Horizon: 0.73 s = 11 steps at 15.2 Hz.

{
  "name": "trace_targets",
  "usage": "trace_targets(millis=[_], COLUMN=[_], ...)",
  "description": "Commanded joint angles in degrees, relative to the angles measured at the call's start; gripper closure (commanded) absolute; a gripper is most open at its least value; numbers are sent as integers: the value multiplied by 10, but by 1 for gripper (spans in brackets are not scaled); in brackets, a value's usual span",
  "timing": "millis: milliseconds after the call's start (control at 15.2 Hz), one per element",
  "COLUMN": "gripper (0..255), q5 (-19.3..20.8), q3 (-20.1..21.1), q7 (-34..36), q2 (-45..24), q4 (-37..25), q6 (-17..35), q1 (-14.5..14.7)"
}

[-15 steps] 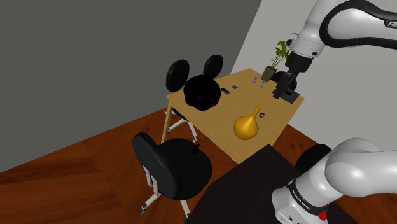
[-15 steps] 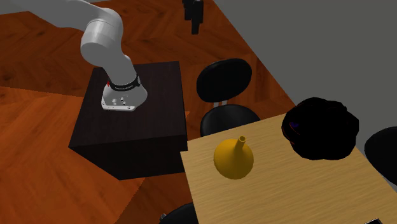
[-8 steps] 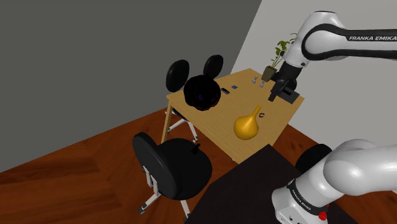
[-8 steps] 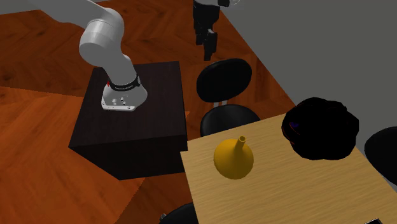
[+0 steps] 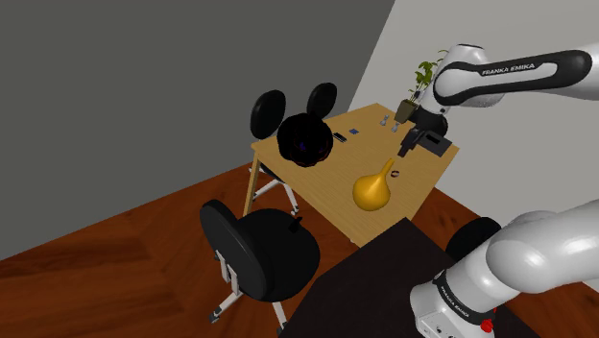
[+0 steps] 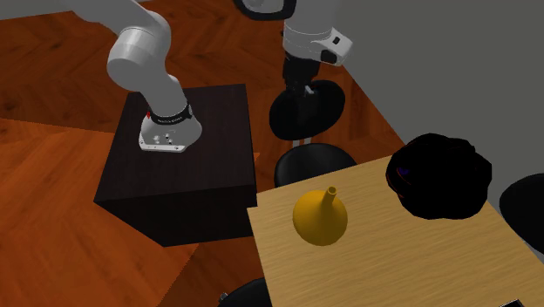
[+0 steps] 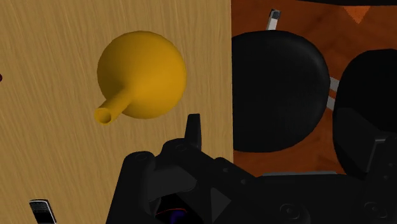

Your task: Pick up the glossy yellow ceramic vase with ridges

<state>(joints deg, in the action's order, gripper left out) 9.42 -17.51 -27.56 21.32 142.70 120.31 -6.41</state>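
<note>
Arm has swung lower since earlier frames; gripper (image 5: 408, 146) now hangs well above vase neck, apart from it. Gripper spread or pressed together: cannot tell. Black chair (image 5: 261, 252) nearest, beside counter (image 5: 322, 182). Yellow round-bodied vase (image 5: 372, 189) on counter near stand-side edge. Bulky black object (image 5: 305, 139) beyond. Potted plant (image 5: 419, 88) at far end.

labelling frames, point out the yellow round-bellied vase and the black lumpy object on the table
yellow round-bellied vase (image 6: 319, 222): second exterior view, on its belly
black lumpy object (image 6: 440, 174): second exterior view, on its middle
</note>
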Motion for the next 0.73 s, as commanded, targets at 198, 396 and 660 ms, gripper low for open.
trace_targets(millis=[198, 396, 660], gripper=[0, 0, 0], q5=[-21, -52, -112], q3=[-49, -71, -87], q7=[-68, -115, -186], q2=[-101, -168, -262], q4=[-37, -69, -122], q6=[72, 108, 144], q1=[-6, -9, -23])
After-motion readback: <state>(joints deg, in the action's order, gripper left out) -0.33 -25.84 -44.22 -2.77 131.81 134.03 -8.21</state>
